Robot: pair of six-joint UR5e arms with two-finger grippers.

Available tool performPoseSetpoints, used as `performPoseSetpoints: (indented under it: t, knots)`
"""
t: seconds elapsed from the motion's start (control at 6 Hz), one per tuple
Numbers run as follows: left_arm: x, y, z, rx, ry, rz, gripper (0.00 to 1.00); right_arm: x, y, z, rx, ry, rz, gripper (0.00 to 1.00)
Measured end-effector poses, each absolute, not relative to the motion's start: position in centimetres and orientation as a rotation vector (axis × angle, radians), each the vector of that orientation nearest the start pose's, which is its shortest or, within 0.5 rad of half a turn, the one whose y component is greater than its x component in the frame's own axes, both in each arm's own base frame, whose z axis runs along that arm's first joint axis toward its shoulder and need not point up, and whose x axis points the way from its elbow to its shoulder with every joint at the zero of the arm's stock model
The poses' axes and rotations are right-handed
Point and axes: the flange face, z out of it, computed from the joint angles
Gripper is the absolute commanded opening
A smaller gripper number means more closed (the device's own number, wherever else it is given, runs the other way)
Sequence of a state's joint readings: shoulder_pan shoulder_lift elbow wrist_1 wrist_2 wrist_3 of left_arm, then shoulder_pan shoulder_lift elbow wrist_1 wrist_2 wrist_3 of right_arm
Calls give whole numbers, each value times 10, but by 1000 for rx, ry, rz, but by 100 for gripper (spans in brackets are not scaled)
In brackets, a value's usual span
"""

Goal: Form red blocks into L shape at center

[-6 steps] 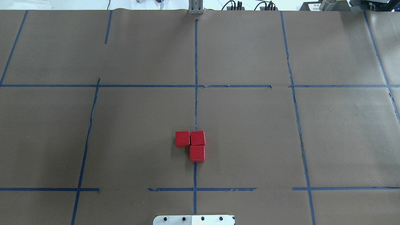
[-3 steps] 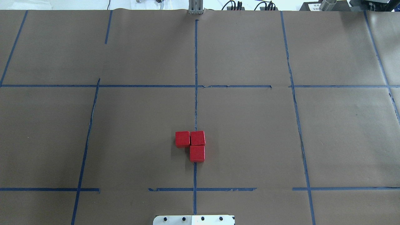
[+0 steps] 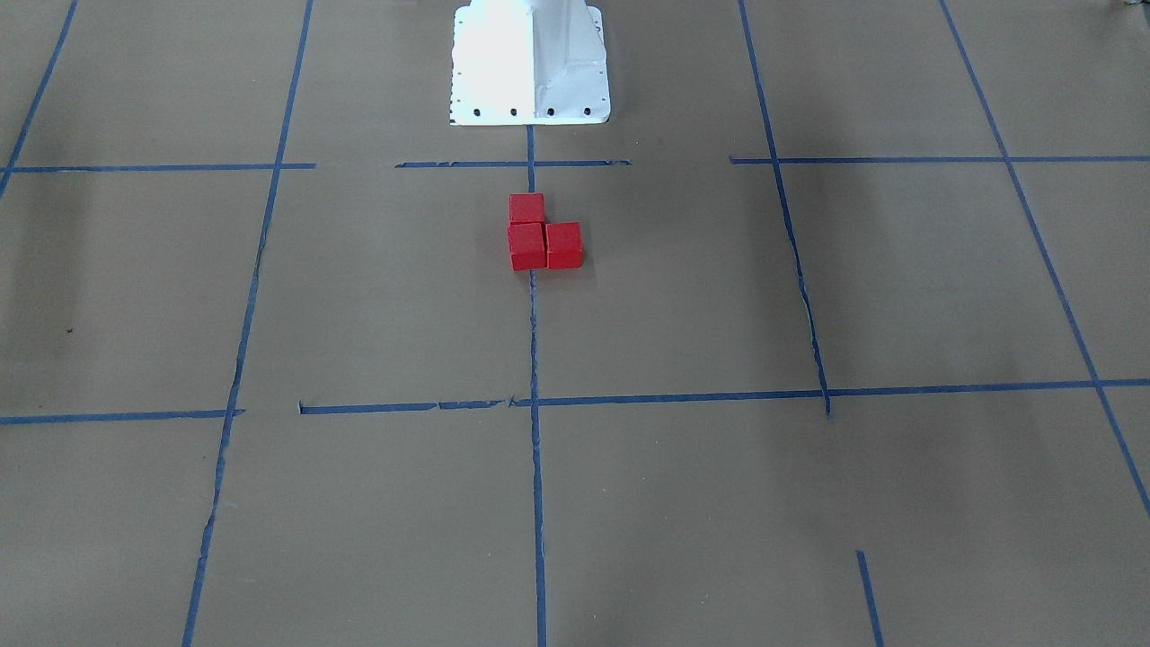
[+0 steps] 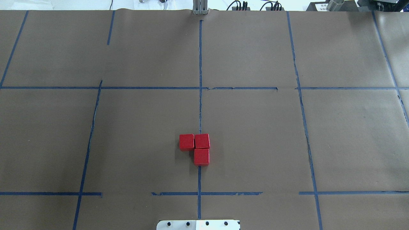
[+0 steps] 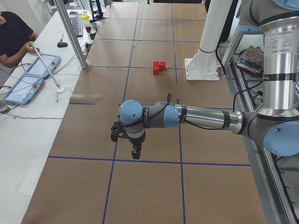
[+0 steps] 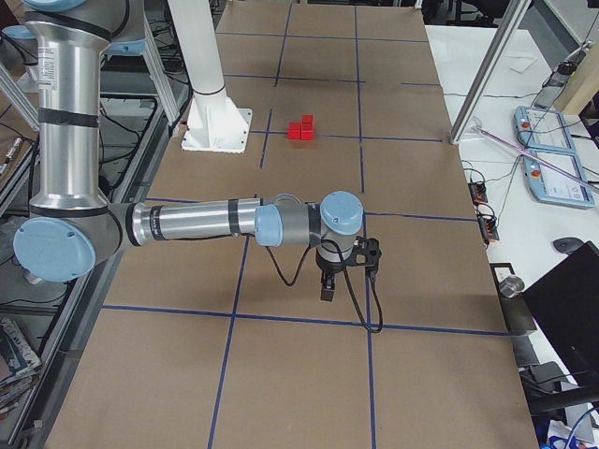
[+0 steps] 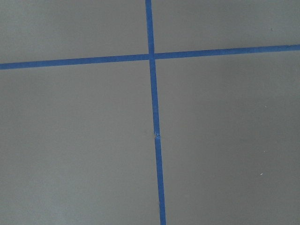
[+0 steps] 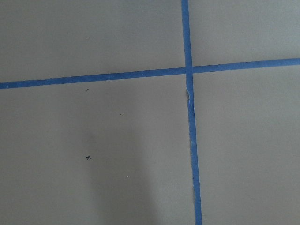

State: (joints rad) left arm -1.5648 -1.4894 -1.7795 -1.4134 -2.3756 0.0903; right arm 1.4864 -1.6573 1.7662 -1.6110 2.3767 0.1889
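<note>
Brown paper surface point(image 3: 359, 314), blue tape grid point(image 3: 534, 341).
Front view: we see red blocks point(image 3: 544, 235) touching in L at center point(image 3: 575, 296), near white base plate point(image 3: 530, 63).
Overhead: two blocks on tape line, third beside them on robot's left.
Left side view: left gripper point(image 5: 135, 151) high over surface, well apart from blocks; whether fingers are apart we cannot tell. Operator point(image 5: 11, 35) at white bench point(image 5: 28, 121).
Right side view: right gripper point(image 6: 327, 288) likewise high, fingers unclear.
Wrist views: paper, tape crossings.

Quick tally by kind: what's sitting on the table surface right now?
red blocks: 3
white base plate: 1
Total: 4
</note>
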Motion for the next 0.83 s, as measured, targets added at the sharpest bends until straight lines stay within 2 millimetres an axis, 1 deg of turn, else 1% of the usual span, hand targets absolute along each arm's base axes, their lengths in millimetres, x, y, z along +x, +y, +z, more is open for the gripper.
performPoseSetpoints:
  t: [0.17, 0.33, 0.5, 0.83]
  knots:
    - [-57, -462, 601, 16, 807, 84, 100, 23, -453, 606, -47, -809, 72, 100]
    - [-56, -466, 597, 21, 808, 88, 100, 24, -444, 604, -46, -810, 73, 100]
    - [-56, -465, 596, 22, 807, 89, 100, 24, -439, 603, -48, -810, 77, 100]
    - [-56, -464, 600, 14, 808, 86, 100, 24, -436, 603, -55, -809, 85, 100]
